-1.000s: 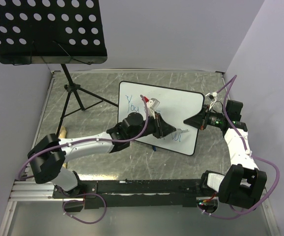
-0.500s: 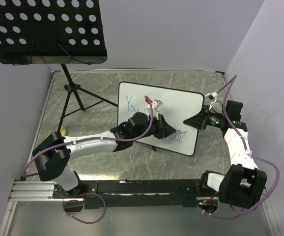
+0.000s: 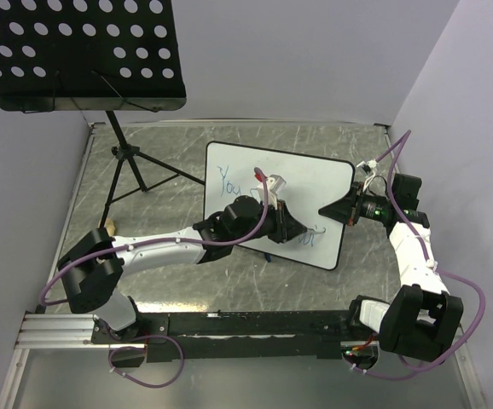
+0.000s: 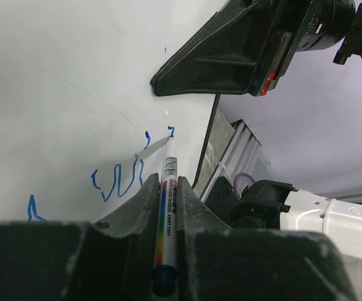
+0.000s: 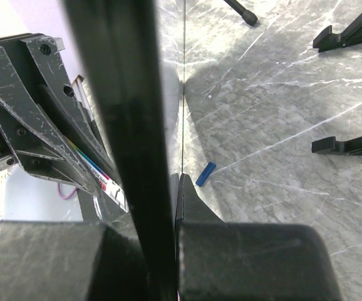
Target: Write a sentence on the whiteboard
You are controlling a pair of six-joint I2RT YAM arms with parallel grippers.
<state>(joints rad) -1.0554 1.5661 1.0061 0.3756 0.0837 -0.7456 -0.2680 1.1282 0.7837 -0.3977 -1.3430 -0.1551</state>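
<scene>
Left gripper (image 4: 167,182): clamped on a marker (image 4: 170,153), tip touching the whiteboard (image 3: 315,175).
Right gripper (image 3: 339,210): closed on the board's right edge.
Sentence (image 4: 115,179): blue strokes just beside the tip; bare board lies ahead, between both arms.

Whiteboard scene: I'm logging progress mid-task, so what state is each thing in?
whiteboard, partly written on, right edge clamped.
marker, uncapped, tip touching the whiteboard.
sentence, blue, two lines begun.
left gripper, shut on the marker.
right gripper, shut on the whiteboard.
music stand, standing upright.
</scene>
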